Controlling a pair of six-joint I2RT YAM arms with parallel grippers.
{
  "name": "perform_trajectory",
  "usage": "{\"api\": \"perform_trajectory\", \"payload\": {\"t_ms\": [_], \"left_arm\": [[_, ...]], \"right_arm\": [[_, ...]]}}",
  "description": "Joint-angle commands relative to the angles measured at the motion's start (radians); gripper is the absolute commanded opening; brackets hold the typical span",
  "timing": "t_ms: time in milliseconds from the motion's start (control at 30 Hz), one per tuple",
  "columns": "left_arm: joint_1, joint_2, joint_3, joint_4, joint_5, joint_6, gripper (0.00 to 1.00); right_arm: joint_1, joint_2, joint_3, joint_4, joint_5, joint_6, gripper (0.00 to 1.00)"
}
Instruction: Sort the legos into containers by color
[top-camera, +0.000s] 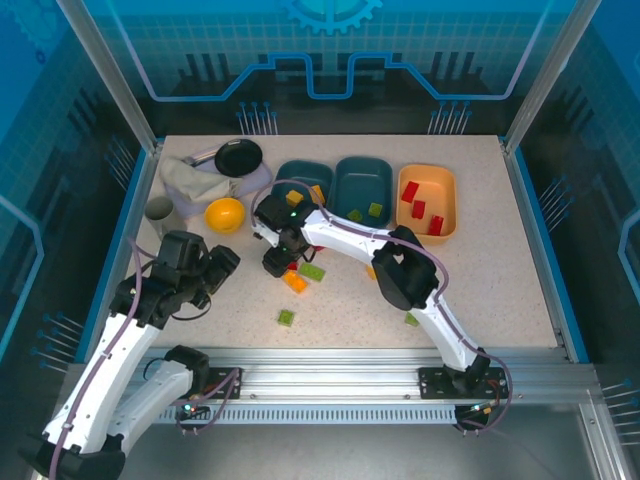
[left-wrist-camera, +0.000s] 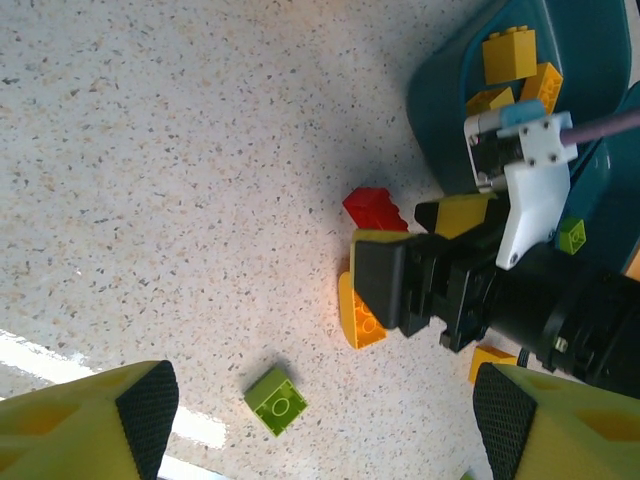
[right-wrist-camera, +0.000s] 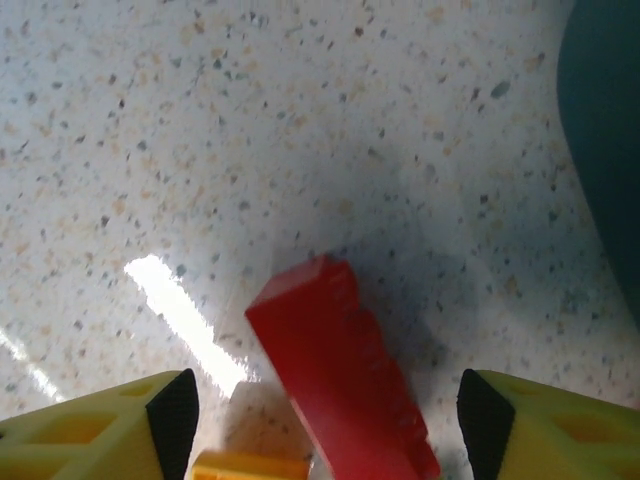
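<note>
The right gripper (right-wrist-camera: 325, 415) has its fingers (right-wrist-camera: 120, 435) spread wide and grasps nothing. A red brick (right-wrist-camera: 340, 370) lies on the table (right-wrist-camera: 200, 120) between them, touched by neither as far as the wrist view shows. The step in hand looks like the pick of this brick. The next move calls for lowering, closing across its narrow sides, then a carry toward 2 o'clock in the top view to the pale orange tray (top-camera: 430, 178). An orange brick (top-camera: 294, 281) just beside the gripper at 5 o'clock could get nudged. The left gripper (left-wrist-camera: 320, 410) is released too and empty, near the right one at its 9 o'clock

The pale orange tray holds three red pieces. The middle teal tray (top-camera: 362, 178) holds two green ones. The left teal tray (top-camera: 285, 170), at 12 o'clock from the right gripper, holds orange-yellow ones. A green brick (top-camera: 286, 317) and a few more lie loose, so sorting is partway
</note>
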Motion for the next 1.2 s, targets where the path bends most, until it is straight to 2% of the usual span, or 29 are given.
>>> {"api": "perform_trajectory", "payload": {"t_ms": [0, 200, 400, 567, 700, 833, 1000, 1167], "left_arm": [[0.001, -0.013, -0.003, -0.054, -0.013, 0.001, 0.81], [0.001, -0.020, 0.016, -0.068, -0.003, 0.024, 0.81], [0.001, -0.029, 0.017, -0.064, 0.002, 0.034, 0.81], [0.000, -0.026, 0.011, -0.032, 0.022, 0.041, 0.80], [0.000, -0.009, 0.010, 0.022, 0.059, 0.065, 0.80], [-0.014, 0.037, 0.014, 0.121, 0.121, 0.093, 0.80], [-0.111, 0.161, 0.076, 0.250, 0.133, 0.135, 0.80], [-0.238, 0.376, 0.211, 0.358, 0.127, 0.201, 0.80]], "right_arm": [[0.025, 0.067, 0.077, -0.078, 0.040, 0.006, 0.68], [0.039, 0.123, 0.122, -0.122, 0.114, 0.007, 0.60], [0.045, 0.113, 0.106, -0.098, 0.136, 0.005, 0.36], [0.048, 0.058, 0.090, -0.055, 0.169, -0.010, 0.24], [0.044, -0.017, 0.091, -0.023, 0.209, -0.025, 0.20], [0.014, -0.157, 0.068, -0.008, 0.244, -0.006, 0.19], [-0.129, -0.381, -0.126, 0.047, 0.269, 0.098, 0.18], [-0.392, -0.570, -0.365, 0.101, 0.248, 0.217, 0.19]]}}
